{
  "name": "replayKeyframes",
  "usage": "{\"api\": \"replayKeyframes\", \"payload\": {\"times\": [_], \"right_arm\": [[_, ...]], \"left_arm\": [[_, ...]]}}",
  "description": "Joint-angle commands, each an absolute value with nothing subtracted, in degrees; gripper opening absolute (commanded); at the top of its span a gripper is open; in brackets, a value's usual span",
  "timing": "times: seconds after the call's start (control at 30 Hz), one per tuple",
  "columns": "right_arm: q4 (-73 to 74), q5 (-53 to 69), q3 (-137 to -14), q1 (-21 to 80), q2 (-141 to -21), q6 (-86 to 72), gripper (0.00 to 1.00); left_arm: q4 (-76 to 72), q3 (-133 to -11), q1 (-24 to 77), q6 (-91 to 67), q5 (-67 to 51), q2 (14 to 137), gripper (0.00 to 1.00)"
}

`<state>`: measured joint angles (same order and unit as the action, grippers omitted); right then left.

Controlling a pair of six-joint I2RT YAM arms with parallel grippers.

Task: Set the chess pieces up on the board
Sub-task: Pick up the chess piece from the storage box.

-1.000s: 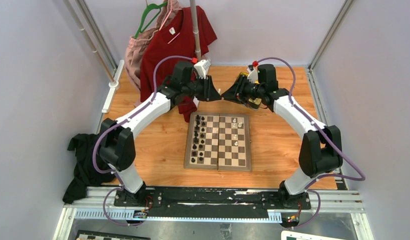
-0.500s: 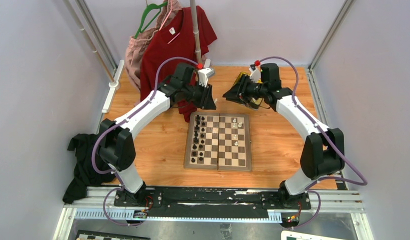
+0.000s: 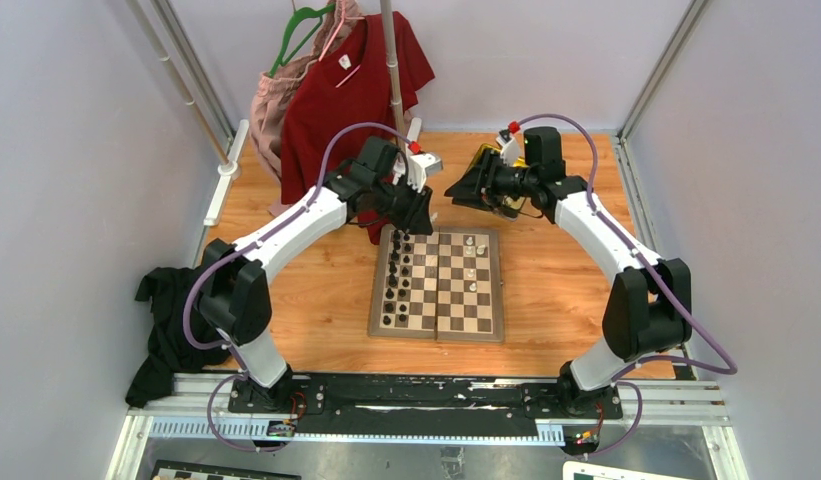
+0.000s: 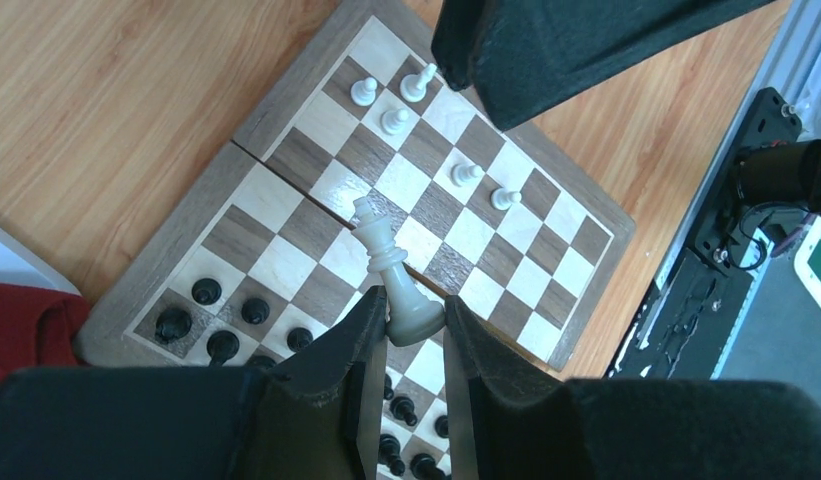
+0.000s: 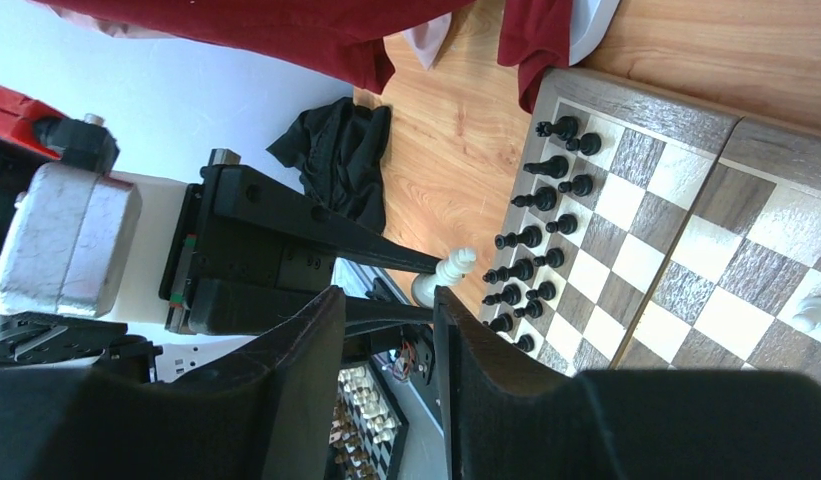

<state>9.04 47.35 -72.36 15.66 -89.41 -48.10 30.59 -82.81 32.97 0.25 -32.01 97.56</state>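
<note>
The board [image 3: 456, 312] lies mid-table, with black pieces [image 3: 396, 275] filling its left columns and a few white chess pieces [image 3: 472, 270] on its right half. My left gripper [image 3: 424, 216] hangs over the board's far left corner. It is shut on a tall white chess piece [image 4: 391, 268], pinched at its base between the fingers [image 4: 358, 340], high above the board [image 4: 286, 265]. Several white pieces [image 4: 394, 121] stand below. My right gripper [image 3: 454, 189] stands open and empty beyond the board's far edge, its fingers [image 5: 476, 370] a little apart and facing the held piece [image 5: 448, 272].
A red shirt [image 3: 346, 90] and a pink garment [image 3: 278, 100] hang on a pole [image 3: 391, 60] at the back left. Black cloth [image 3: 166, 320] drapes over the table's left edge. A yellowish object [image 3: 482, 156] sits behind the right gripper.
The two grippers met tip to tip a second ago. The right one has opened wider and drawn back; the left has swung down toward the board with the white piece.
</note>
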Motion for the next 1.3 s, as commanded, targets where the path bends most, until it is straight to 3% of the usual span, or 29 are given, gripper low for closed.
{"api": "replayKeyframes", "payload": {"times": [0.0,0.07,0.13,1.27], "right_arm": [[10.4,50.4,-71.4,14.9,-89.1,-46.9,0.43],[10.9,50.8,-71.2,14.9,-89.2,-46.4,0.52],[11.1,51.3,-71.0,15.0,-89.3,-46.1,0.52],[8.5,54.1,-72.0,18.7,-95.3,-47.0,0.44]], "left_arm": [[31.0,-82.6,33.7,3.2,-31.2,94.5,0.0],[31.0,-82.7,33.8,3.4,-31.0,94.3,0.0],[31.0,-82.8,33.8,3.7,-31.1,94.0,0.0],[30.6,-84.7,36.0,4.4,-32.9,93.2,0.0]]}}
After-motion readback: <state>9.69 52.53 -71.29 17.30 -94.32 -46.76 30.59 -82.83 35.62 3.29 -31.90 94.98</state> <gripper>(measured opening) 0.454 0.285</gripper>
